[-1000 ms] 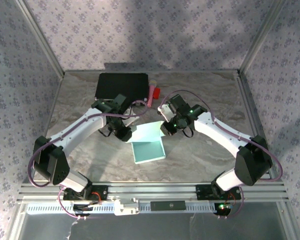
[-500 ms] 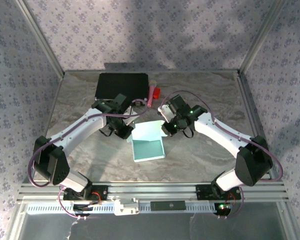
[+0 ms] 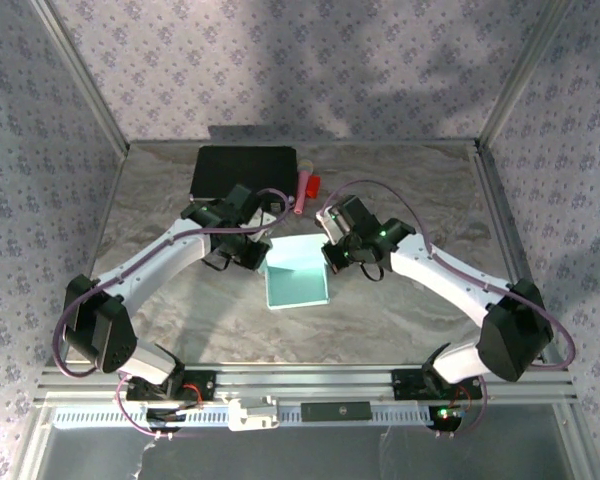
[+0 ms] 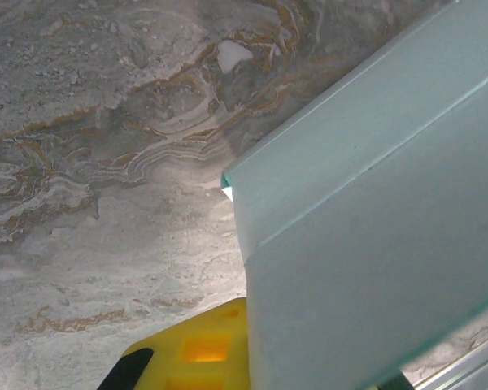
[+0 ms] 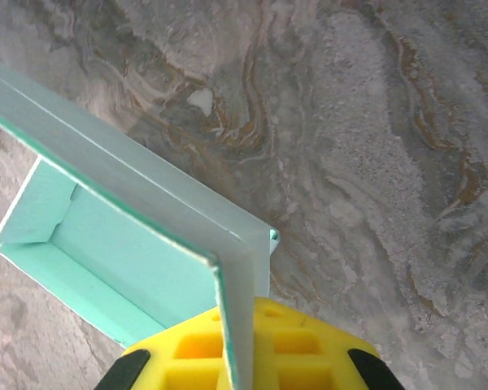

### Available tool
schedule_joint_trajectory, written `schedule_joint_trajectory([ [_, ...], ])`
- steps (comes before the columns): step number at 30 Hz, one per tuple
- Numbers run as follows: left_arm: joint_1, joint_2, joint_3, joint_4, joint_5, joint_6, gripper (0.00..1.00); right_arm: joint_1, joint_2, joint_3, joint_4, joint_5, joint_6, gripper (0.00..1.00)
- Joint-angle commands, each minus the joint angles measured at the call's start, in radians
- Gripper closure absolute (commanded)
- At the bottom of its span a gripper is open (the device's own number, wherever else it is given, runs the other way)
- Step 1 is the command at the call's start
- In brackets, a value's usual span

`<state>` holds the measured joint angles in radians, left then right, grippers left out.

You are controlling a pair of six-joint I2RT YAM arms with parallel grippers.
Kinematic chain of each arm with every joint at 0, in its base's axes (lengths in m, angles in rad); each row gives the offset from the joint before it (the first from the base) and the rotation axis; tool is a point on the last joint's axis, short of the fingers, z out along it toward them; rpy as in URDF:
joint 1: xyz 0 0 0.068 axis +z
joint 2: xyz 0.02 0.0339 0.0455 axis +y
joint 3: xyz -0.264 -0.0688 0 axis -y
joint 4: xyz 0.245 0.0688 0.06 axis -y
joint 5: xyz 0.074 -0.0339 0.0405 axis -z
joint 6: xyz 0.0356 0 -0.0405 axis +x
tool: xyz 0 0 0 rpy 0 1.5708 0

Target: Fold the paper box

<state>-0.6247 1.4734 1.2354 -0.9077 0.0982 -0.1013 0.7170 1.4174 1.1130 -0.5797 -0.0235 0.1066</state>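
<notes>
The paper box [image 3: 297,275] is pale light-blue card, partly folded, in the middle of the marble table [image 3: 420,180]. Its back wall stands up over the flat base panel. My left gripper [image 3: 259,258] is shut on the box's left side wall, and my right gripper [image 3: 331,262] is shut on the right side wall. In the left wrist view the card [image 4: 374,244] covers the right half, with one yellow finger [image 4: 199,349] against it. In the right wrist view the wall's edge [image 5: 228,317] is pinched between the yellow fingers [image 5: 309,349], and the box's inside corner [image 5: 57,227] lies to the left.
A black rectangular case [image 3: 243,171] lies at the back left. A pink marker [image 3: 302,190] and a small red object [image 3: 315,183] sit just right of it. Metal frame posts and patterned walls close in the table on three sides.
Both grippers have closed on the box's side walls. The arms shifted slightly back and the box's walls now stand more upright, with the box shifted slightly toward the back.
</notes>
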Motion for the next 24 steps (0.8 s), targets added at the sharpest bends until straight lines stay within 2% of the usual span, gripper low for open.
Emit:
schedule_joint_trajectory([
  [1, -0.007, -0.026, 0.026, 0.062, -0.003, -0.075, 0.94, 0.018, -0.022, -0.003, 0.064, 0.057, 0.142, 1.00],
  [10, -0.011, 0.021, 0.053, 0.153, -0.055, -0.166, 0.95, 0.079, 0.030, 0.008, 0.152, 0.220, 0.286, 1.00],
  [24, -0.015, 0.070, 0.063, 0.291, -0.114, -0.221, 0.95, 0.045, 0.116, -0.011, 0.340, 0.246, 0.391, 1.00],
])
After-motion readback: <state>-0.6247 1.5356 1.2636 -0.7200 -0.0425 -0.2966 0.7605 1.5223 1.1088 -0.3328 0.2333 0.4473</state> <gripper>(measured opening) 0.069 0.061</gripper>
